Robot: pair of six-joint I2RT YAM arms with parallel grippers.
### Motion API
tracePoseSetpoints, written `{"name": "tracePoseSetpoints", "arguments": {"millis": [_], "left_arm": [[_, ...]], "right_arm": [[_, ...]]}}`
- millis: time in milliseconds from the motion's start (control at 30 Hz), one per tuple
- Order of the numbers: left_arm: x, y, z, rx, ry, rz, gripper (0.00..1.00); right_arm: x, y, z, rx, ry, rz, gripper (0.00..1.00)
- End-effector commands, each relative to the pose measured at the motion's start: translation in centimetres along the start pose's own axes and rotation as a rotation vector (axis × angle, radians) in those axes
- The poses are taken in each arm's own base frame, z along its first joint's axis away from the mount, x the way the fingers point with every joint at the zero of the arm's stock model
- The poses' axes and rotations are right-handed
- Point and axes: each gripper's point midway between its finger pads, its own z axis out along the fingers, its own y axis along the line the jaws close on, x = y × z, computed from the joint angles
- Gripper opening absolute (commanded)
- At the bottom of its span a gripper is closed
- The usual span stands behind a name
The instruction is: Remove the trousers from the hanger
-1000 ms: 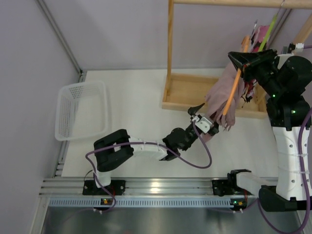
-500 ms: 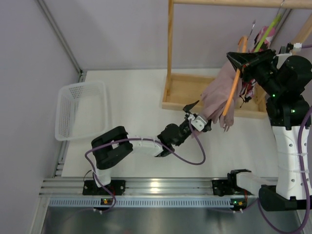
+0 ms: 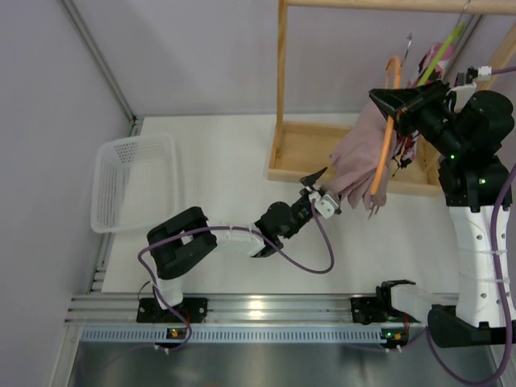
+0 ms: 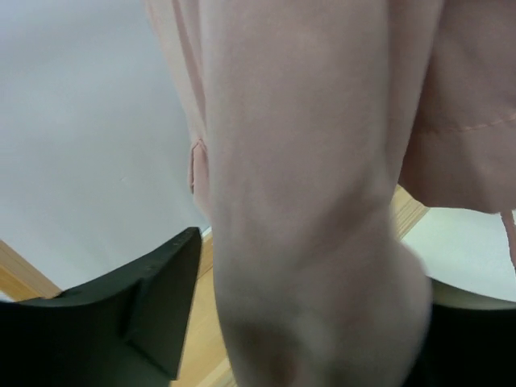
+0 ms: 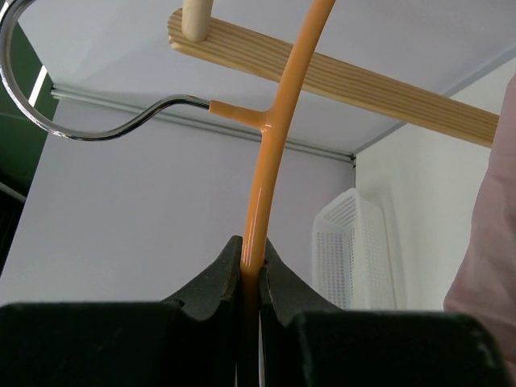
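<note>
The dusty-pink trousers (image 3: 359, 157) hang draped over the thin orange hanger (image 3: 380, 157), in front of the wooden rack. My right gripper (image 3: 385, 101) is shut on the hanger's orange stem (image 5: 278, 121) just below its metal hook (image 5: 48, 121) and holds it in the air. My left gripper (image 3: 322, 189) is at the trousers' lower left edge. In the left wrist view the pink fabric (image 4: 306, 161) fills the space between the jaws, bunched. One black finger (image 4: 153, 298) shows and the other is mostly hidden behind the cloth.
The wooden rack's base (image 3: 302, 149) sits at the back right, its top rail (image 5: 363, 89) above the hanger. A lime-green hanger (image 3: 439, 52) and a red patterned garment (image 3: 413, 147) hang behind my right gripper. A white mesh basket (image 3: 133, 189) stands at the left.
My left gripper has drawn back to the left with the trousers' lower edge following it. My right gripper has held the hanger almost in place.
</note>
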Motion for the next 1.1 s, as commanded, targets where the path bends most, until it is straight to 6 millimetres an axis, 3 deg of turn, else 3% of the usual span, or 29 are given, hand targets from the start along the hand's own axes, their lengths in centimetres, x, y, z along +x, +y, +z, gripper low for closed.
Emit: {"name": "tracePoseSetpoints", "arguments": {"millis": [0,67,100,133,200,233,300,333,400,433,500,567,600,633,667,700,767,800,867,1000,1067], "left_arm": [[-4.1,3.2,0.6,-0.055,-0.104,0.002,0.67],[-4.3,3.8,0.7,-0.06,-0.099,0.008,0.52],[-5.0,4.3,0.8,-0.071,-0.109,0.005,0.34],[-5.1,4.8,0.7,-0.079,-0.106,-0.001,0.23],[-5.5,5.1,0.6,-0.077,-0.095,-0.012,0.11],[-6.7,5.8,0.4,-0.087,-0.111,-0.046,0.0],[-7.5,6.1,0.2,-0.078,-0.099,-0.083,0.0],[-9.4,7.0,-0.1,-0.087,-0.124,-0.132,0.0],[-10.4,7.6,0.0,-0.081,-0.092,-0.175,0.0],[-12.0,8.9,-0.2,-0.112,-0.098,-0.232,0.0],[-14.2,10.5,-0.2,-0.123,-0.076,-0.295,0.0],[-15.0,12.6,-0.1,-0.162,-0.058,-0.363,0.0],[-17.1,14.1,-0.1,-0.184,-0.088,-0.39,0.0],[-16.8,15.0,-0.1,-0.197,-0.059,-0.416,0.0],[-17.4,16.0,-0.2,-0.215,-0.065,-0.427,0.0],[-19.3,17.6,-0.3,-0.242,-0.099,-0.44,0.0],[-20.0,19.4,-0.4,-0.275,-0.096,-0.445,0.0],[-21.5,20.8,-0.6,-0.305,-0.12,-0.449,0.0],[-22.4,22.6,-1.0,-0.351,-0.123,-0.443,0.0],[-25.9,26.4,-2.2,-0.434,-0.173,-0.442,0.0],[-27.6,28.1,-2.9,-0.465,-0.195,-0.433,0.0]], "right_arm": [[0.7,2.9,-0.9,-0.126,0.018,-0.084,0.0],[0.9,2.2,-0.8,-0.111,0.021,-0.095,0.0],[1.1,1.7,-0.7,-0.104,0.028,-0.098,0.0],[1.2,1.4,-0.6,-0.103,0.035,-0.1,0.0],[1.4,0.9,-0.4,-0.099,0.045,-0.104,0.0],[1.7,-0.1,0.0,-0.082,0.057,-0.093,0.0],[2.1,-0.6,0.3,-0.102,0.074,-0.102,0.0],[2.5,-2.0,0.7,-0.079,0.085,-0.094,0.0],[3.1,-2.7,1.0,-0.096,0.11,-0.108,0.0],[3.5,-3.9,1.1,-0.081,0.122,-0.105,0.0],[4.0,-4.3,1.1,-0.098,0.135,-0.126,0.0],[4.5,-5.5,1.1,-0.09,0.153,-0.13,0.0],[4.9,-5.9,1.2,-0.096,0.162,-0.141,0.0],[5.1,-5.9,1.1,-0.103,0.167,-0.15,0.0],[5.3,-6.2,1.0,-0.102,0.171,-0.157,0.0],[5.5,-6.4,1.1,-0.104,0.178,-0.166,0.0],[6.2,-7.3,1.1,-0.097,0.199,-0.173,0.0],[6.7,-8.2,1.2,-0.083,0.213,-0.176,0.0],[7.0,-9.4,1.3,-0.061,0.212,-0.185,0.0],[9.3,-14.4,1.7,0.029,0.261,-0.172,0.0],[9.8,-15.7,1.9,0.05,0.266,-0.165,0.0]]}}
